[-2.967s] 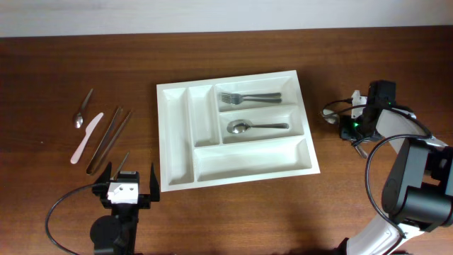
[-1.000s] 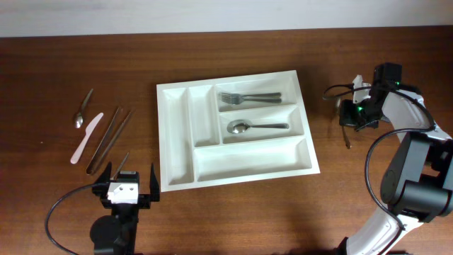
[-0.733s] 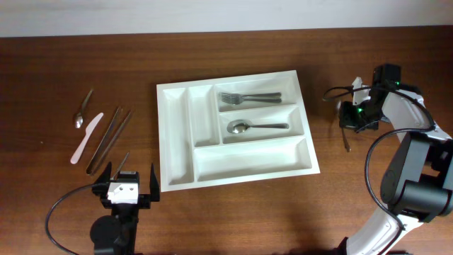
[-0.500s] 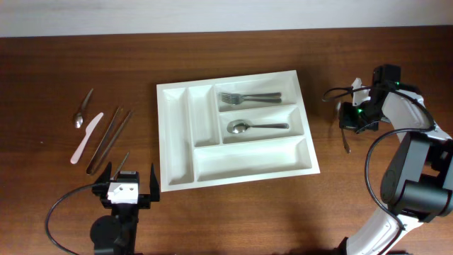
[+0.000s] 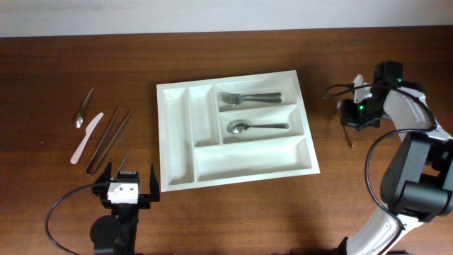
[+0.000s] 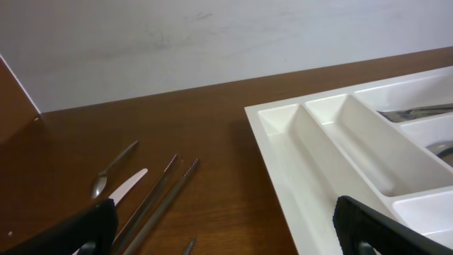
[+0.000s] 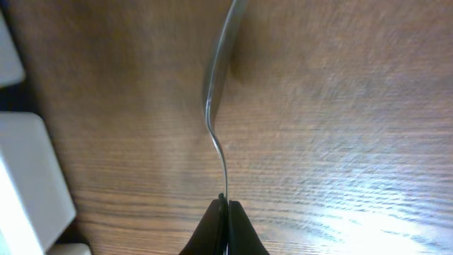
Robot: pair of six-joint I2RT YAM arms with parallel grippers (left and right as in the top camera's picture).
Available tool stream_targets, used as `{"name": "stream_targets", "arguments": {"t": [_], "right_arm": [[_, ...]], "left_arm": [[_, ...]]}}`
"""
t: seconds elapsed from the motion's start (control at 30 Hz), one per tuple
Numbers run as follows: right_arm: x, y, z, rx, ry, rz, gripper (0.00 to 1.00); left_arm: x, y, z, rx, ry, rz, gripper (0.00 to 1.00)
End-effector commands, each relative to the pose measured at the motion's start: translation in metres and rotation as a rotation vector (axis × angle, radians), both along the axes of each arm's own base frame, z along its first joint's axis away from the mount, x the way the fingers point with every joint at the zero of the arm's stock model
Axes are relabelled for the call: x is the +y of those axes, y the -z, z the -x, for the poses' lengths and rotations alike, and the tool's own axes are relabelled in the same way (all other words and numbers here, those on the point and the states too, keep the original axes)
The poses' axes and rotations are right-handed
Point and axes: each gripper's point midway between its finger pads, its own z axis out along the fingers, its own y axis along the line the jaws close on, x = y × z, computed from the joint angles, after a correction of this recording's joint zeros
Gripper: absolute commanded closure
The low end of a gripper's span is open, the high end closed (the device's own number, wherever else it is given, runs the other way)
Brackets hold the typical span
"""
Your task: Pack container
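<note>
— Where's the container (image 5: pixel 173 142)?
— Mid counter (image 5: pixel 283 212), w/ a fork (image 5: pixel 244 98) & spoon (image 5: pixel 255 127) in its far-right slots.
— Claws?
— Right claw (image 7: pixel 225 204) pinched tight on a thin metal utensil (image 7: pixel 214 106), right of it. Left claw (image 5: pixel 129 177) gaping wide, near-left.

The right gripper (image 7: pixel 221 206) and its pinched utensil (image 7: pixel 215 113) have shifted slightly.
</note>
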Motion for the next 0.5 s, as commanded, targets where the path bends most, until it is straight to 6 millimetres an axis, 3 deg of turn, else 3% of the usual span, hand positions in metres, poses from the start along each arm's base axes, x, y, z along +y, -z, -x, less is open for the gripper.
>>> {"name": "stream_targets", "arguments": {"t": [0.0,0.2,0.47], "right_arm": [[-0.002,-0.018,-0.018,-0.050,-0.021,0.026,0.96],[-0.007,-0.044,-0.035,-0.109,-0.025,0.045,0.96],[-0.007,-0.046,-0.036,-0.115,-0.028,0.048,0.96]], "left_arm": [[-0.002,0.001,0.000,-0.003,0.006,0.013,0.01],[-0.002,0.001,0.000,-0.003,0.006,0.013,0.01],[-0.002,0.001,0.000,-0.003,0.006,0.013,0.01]]}}
